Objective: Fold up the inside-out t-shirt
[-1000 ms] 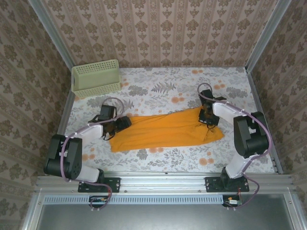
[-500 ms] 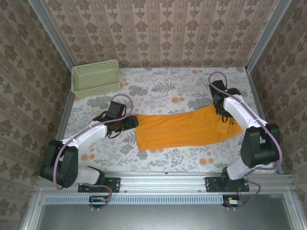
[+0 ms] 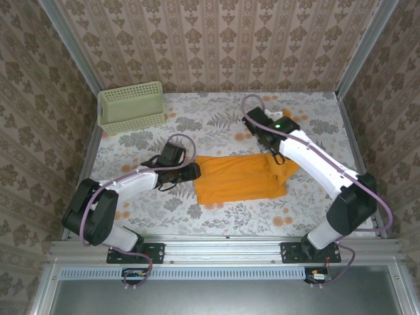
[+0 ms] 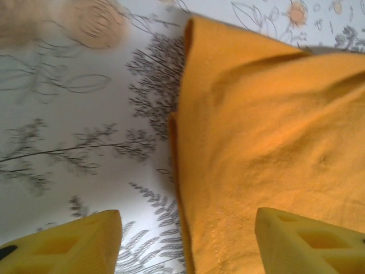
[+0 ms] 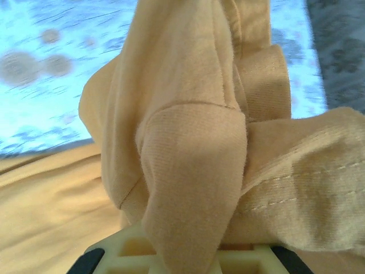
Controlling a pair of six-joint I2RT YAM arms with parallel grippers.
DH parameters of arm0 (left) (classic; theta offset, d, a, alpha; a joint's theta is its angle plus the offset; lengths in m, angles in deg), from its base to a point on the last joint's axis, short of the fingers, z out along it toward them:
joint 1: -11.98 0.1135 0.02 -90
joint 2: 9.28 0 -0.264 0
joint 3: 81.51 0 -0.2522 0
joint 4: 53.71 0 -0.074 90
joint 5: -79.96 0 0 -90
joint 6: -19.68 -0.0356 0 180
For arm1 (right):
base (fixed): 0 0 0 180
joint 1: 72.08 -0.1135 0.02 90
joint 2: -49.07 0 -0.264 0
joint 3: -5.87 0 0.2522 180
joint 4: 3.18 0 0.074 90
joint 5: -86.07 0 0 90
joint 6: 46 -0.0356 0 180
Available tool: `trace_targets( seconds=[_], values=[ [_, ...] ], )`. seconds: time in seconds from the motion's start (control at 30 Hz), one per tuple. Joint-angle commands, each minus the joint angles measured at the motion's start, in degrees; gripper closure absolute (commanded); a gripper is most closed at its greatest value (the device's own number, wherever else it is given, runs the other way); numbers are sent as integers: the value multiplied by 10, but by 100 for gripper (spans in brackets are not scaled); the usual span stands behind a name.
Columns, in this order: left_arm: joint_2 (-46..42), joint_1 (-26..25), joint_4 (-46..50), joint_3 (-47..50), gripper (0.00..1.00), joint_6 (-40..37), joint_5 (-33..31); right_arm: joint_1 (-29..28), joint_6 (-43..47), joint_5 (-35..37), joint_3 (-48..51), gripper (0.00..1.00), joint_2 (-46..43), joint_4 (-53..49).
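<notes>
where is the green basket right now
In the top view, the basket sits at the far left corner of the table, well apart from the t-shirt.

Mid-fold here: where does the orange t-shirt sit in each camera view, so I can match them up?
Top external: the t-shirt lies mid-table as a flat orange band.
Left wrist: the t-shirt is on the right half, its edge running down the middle.
Right wrist: the t-shirt is bunched up at centre, close to the lens.
Shared landmark: the floral table cover beside the cloth.
</notes>
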Motion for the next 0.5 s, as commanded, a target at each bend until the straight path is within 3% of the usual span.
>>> trace_targets(
  seconds=[0.0,0.2,0.47],
  values=[
    [21,-8,-56,19,42,22,26,-35,-28,-63,-32,100,44,-16],
    [49,-17,-124,50,53,52,46,-80,-73,-154,-54,100,95,27],
    [73,-43,-163,57,66,71,51,-114,-117,-199,-103,100,180,38]
  ],
)
